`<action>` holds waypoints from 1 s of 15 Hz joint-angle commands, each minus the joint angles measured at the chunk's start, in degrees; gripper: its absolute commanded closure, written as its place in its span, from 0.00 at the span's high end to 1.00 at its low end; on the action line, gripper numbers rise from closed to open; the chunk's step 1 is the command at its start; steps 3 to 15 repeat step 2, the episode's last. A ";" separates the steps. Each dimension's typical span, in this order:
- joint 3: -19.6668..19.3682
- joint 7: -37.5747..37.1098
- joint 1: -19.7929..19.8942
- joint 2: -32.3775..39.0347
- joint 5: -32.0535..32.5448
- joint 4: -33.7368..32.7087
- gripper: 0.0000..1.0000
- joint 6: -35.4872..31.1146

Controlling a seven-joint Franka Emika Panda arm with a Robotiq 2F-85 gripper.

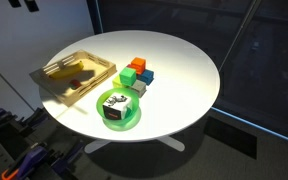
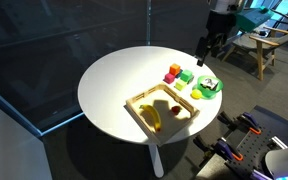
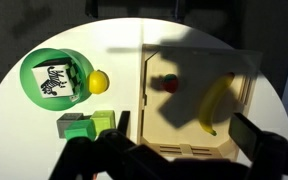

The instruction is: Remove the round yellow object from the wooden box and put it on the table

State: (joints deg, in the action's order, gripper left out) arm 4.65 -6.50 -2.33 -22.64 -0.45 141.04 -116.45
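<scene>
The round yellow object (image 3: 99, 81) lies on the white table (image 3: 14, 130), outside the wooden box (image 3: 154, 125), between the box's side and a green bowl. In an exterior view it shows as a small yellow spot (image 2: 197, 93) by the bowl. The wooden box (image 2: 164, 110) holds a banana (image 3: 214, 102) and a small dark red piece (image 3: 168, 84). My gripper (image 3: 184, 125) is open and empty, high above the box's near rim. In an exterior view it hangs above the table's far edge (image 2: 212, 45).
A green bowl (image 3: 56, 78) with a zebra-print cube stands next to the yellow object. Several coloured blocks (image 3: 89, 125) sit beside the box and also show in both exterior views (image 1: 139, 75) (image 2: 177, 74). Chairs stand beyond the table (image 2: 259, 40).
</scene>
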 commanded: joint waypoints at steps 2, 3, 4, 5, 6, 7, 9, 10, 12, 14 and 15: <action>-0.11 -0.02 -0.10 0.02 0.05 -0.08 1.00 0.11; -0.11 -0.02 -0.10 0.02 0.05 -0.08 1.00 0.11; -0.11 -0.02 -0.10 0.02 0.05 -0.08 1.00 0.11; -0.11 -0.02 -0.10 0.02 0.05 -0.08 1.00 0.11; -0.11 -0.02 -0.10 0.02 0.05 -0.08 1.00 0.11; -0.11 -0.02 -0.10 0.02 0.05 -0.08 1.00 0.11; -0.11 -0.02 -0.10 0.02 0.05 -0.08 1.00 0.11; -0.11 -0.02 -0.10 0.02 0.05 -0.08 1.00 0.11; -0.11 -0.02 -0.10 0.02 0.05 -0.08 1.00 0.11; -0.11 -0.02 -0.10 0.02 0.05 -0.08 1.00 0.11; -0.11 -0.02 -0.10 0.02 0.05 -0.08 1.00 0.11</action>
